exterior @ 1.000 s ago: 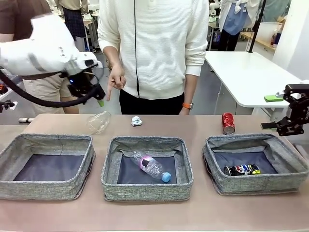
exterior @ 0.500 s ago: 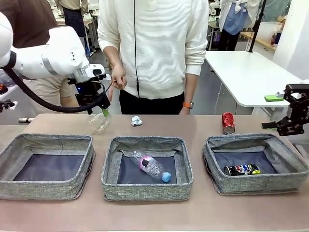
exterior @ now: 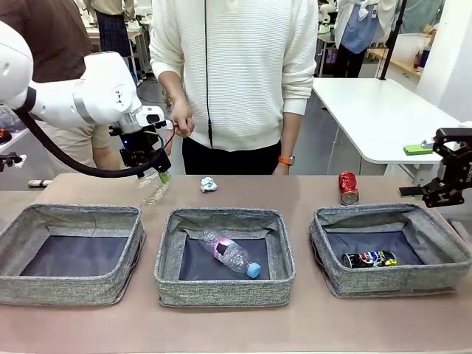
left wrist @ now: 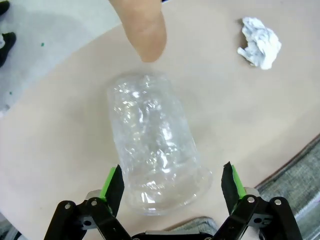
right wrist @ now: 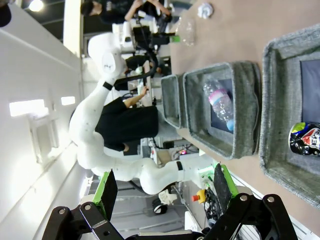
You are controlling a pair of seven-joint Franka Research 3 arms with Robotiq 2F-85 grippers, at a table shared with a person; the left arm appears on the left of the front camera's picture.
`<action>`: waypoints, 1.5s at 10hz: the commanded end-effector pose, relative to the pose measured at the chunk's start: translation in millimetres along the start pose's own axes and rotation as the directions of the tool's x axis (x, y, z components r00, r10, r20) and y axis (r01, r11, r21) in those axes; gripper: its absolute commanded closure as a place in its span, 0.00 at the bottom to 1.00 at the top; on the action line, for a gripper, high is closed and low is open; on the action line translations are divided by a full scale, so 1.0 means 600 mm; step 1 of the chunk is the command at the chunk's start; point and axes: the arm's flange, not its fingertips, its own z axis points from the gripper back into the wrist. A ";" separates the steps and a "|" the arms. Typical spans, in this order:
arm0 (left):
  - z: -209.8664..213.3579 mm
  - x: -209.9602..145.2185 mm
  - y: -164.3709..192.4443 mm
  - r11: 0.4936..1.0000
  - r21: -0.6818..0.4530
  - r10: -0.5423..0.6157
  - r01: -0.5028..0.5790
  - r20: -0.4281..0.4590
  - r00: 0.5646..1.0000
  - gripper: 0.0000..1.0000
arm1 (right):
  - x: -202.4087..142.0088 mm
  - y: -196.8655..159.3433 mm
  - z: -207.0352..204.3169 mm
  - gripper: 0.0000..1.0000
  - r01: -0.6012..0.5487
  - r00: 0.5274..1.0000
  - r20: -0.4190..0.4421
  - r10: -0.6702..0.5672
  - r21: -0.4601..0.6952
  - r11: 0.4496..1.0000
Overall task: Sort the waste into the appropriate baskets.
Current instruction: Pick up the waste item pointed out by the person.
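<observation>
Plastic this thin should make the crushed clear bottle [left wrist: 155, 160] light, springy and slick; a hold across its wide end looks best. It lies on the tan bench [left wrist: 260, 115], long axis running away from the left tool [left wrist: 171, 175], whose spread jaws flank that end, gripping nothing.

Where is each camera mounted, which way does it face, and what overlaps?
Front: fixed on the robot's side, faces across the table at the person; left gripper and right gripper both show.
Left wrist: on the left arm, looks down between open fingers at the crushed bottle and a fingertip.
Right wrist: on the right wrist, rolled sideways, looks along the baskets toward the left arm.
Shared: paper ball, in front and left wrist.
</observation>
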 end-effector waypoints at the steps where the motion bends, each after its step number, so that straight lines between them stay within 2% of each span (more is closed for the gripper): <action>1: -0.009 0.010 -0.007 0.996 0.078 0.051 -0.052 0.023 0.998 0.00 | -0.001 0.006 0.001 0.00 -0.002 1.000 0.003 0.002 0.012 1.000; 6: -0.046 0.003 -0.025 0.973 0.194 0.120 -0.124 0.031 0.992 0.00 | -0.001 0.006 0.001 0.00 -0.002 1.000 0.003 0.002 0.012 1.000; 12: -0.057 -0.002 -0.026 0.971 0.201 0.132 -0.131 0.008 0.991 0.00 | -0.001 0.006 0.001 0.00 -0.002 1.000 0.003 0.002 0.012 1.000; 13: -0.059 -0.002 -0.026 0.970 0.211 0.129 -0.123 -0.012 0.992 0.60 | -0.001 0.006 0.001 0.00 -0.002 1.000 0.003 0.002 0.012 1.000; 14: -0.059 -0.002 -0.027 0.969 0.218 0.124 -0.119 -0.011 0.992 0.60 | -0.001 0.006 0.001 0.00 -0.002 1.000 0.003 0.002 0.012 1.000; 15: -0.059 -0.001 -0.026 0.968 0.217 0.128 -0.122 -0.012 0.992 1.00 | -0.001 0.006 0.001 0.00 -0.002 1.000 0.003 0.002 0.012 1.000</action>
